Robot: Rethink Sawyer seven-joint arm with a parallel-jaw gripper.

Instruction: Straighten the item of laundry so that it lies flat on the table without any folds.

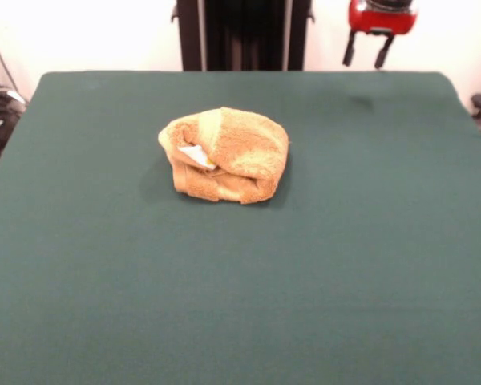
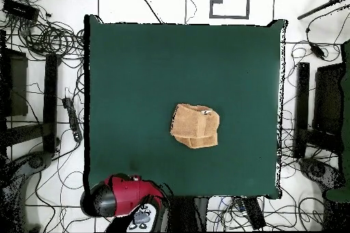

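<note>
The orange-tan terry towel (image 1: 224,154) lies bunched and folded over itself a little beyond the middle of the dark green table (image 1: 345,257). A paler band and a small white tag (image 1: 196,155) show on its left side. In the overhead view the towel (image 2: 195,126) is a crumpled lump near the middle of the table (image 2: 137,73), with the tag (image 2: 206,112) at its upper right. My gripper (image 1: 365,52) hangs at the far right edge of the table, well away from the towel. Its two black fingers are spread and hold nothing. The red arm (image 2: 130,196) shows at the table's lower left corner.
The black pedestal (image 1: 244,32) stands behind the table's far edge. Cables and equipment (image 2: 41,32) lie on the floor all around the table.
</note>
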